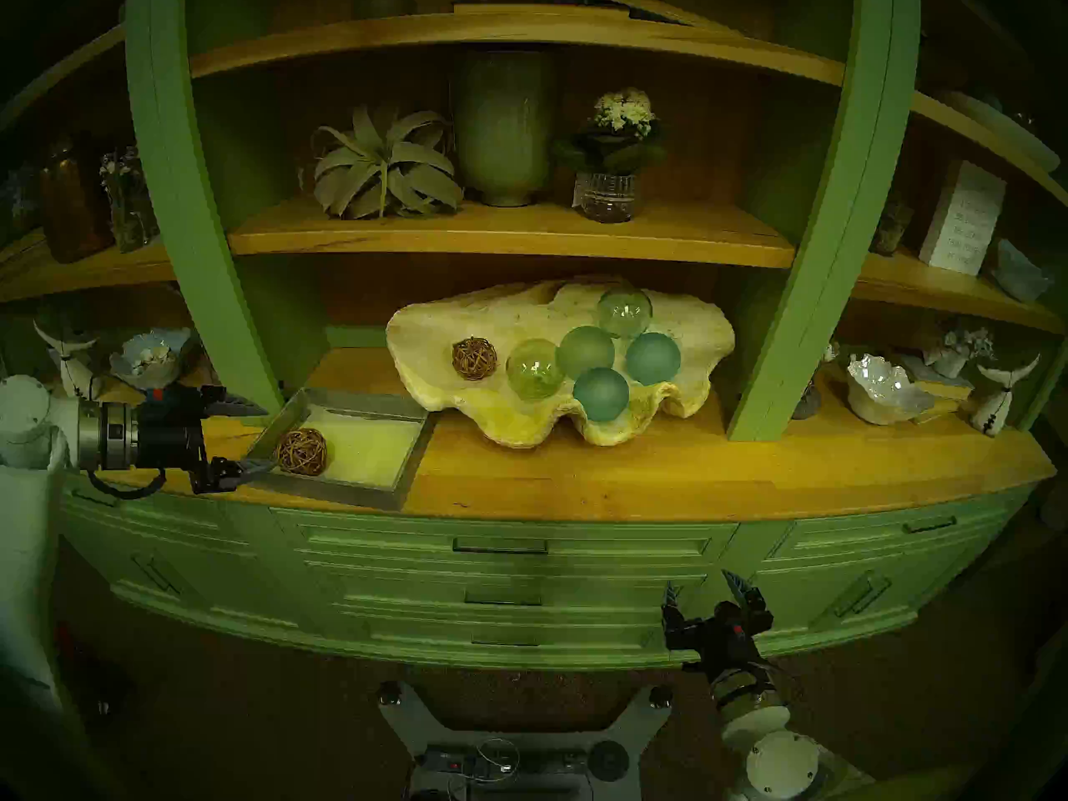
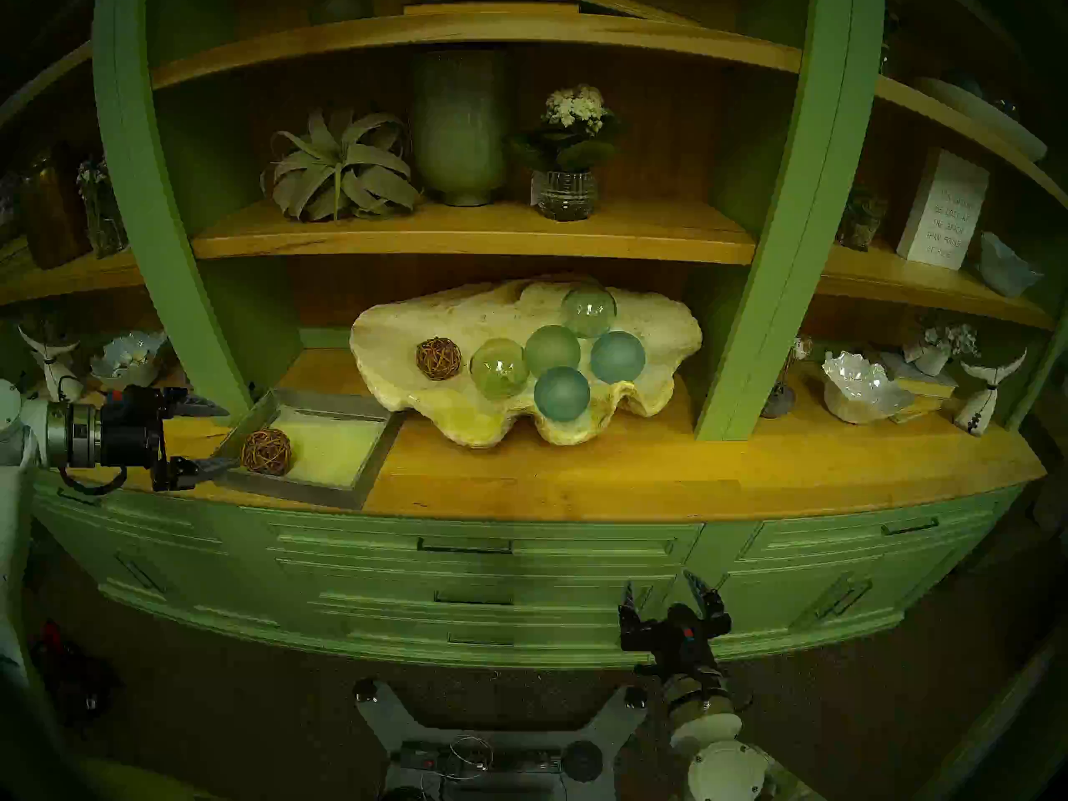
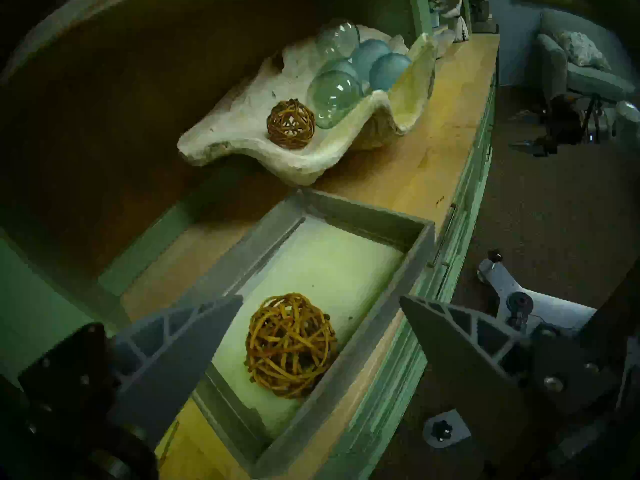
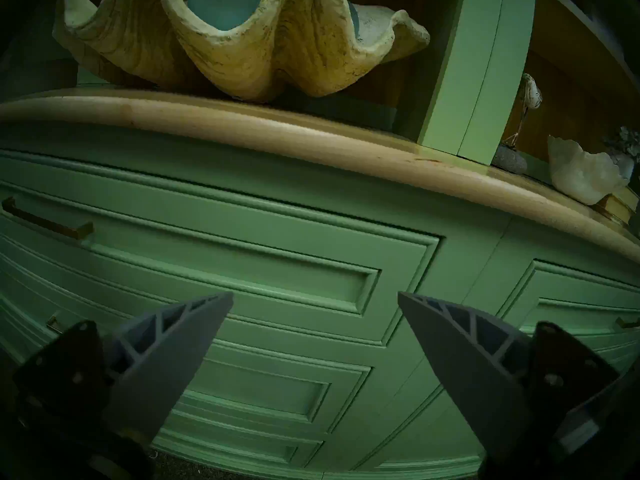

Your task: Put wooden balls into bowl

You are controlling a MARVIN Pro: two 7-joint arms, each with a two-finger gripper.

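Observation:
One brown woven rattan ball (image 1: 474, 358) lies inside the big cream clam-shell bowl (image 1: 439, 326), left of several glass spheres (image 1: 585, 352). The other rattan ball (image 1: 301, 451) lies in the grey square tray (image 1: 378, 496), at its left front corner. My left gripper (image 1: 263, 435) is open, level with the tray's left edge, its fingers either side of that ball but short of it; the left wrist view shows the ball (image 3: 291, 345) just beyond the fingertips, and the bowl (image 3: 239, 122) farther on. My right gripper (image 1: 702, 589) is open and empty, low before the drawers.
The tray and bowl stand on a wooden counter (image 1: 693, 470) between two green uprights (image 1: 231, 320), under a shelf (image 1: 508, 242) with a plant, vase and flowers. Small white ruffled bowls (image 1: 884, 386) stand in the side bays. Green drawers (image 4: 242, 261) fill the front below.

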